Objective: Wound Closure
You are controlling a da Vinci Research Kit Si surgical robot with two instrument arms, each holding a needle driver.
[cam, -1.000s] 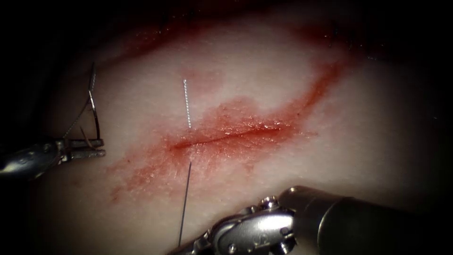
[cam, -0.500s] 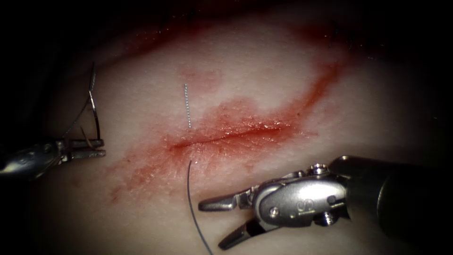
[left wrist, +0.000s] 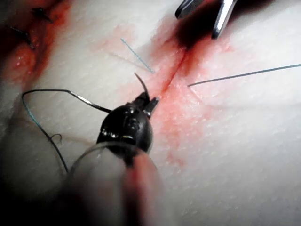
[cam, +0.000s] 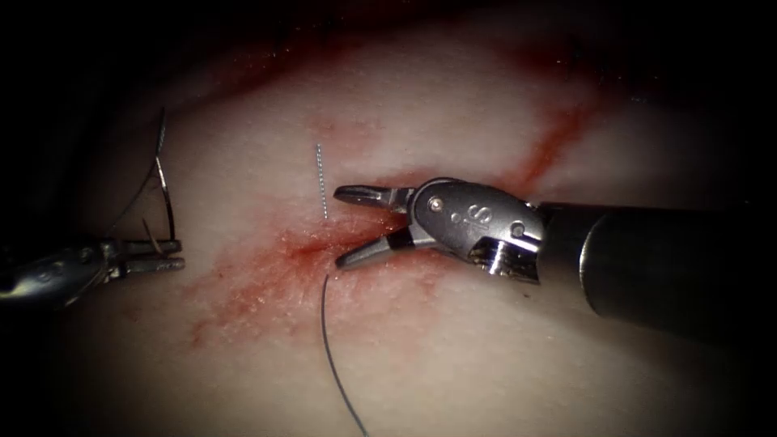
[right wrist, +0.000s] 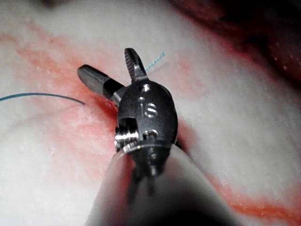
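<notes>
Right tool [cam: 344, 226] jaws spread, empty, over the cut [cam: 312, 247]; thread [cam: 322, 182] just beyond. Left tool [cam: 166, 252] jaws pinch the needle [cam: 164, 190], clear of tissue [cam: 453, 364].

The right arm's tool [cam: 344, 228] bears the only legible marking: stamped characters on the side plate of its wrist housing, reading roughly "S" with a small ring in the endoscope view, and "iS" [right wrist: 149, 109] in the right wrist view.
</notes>
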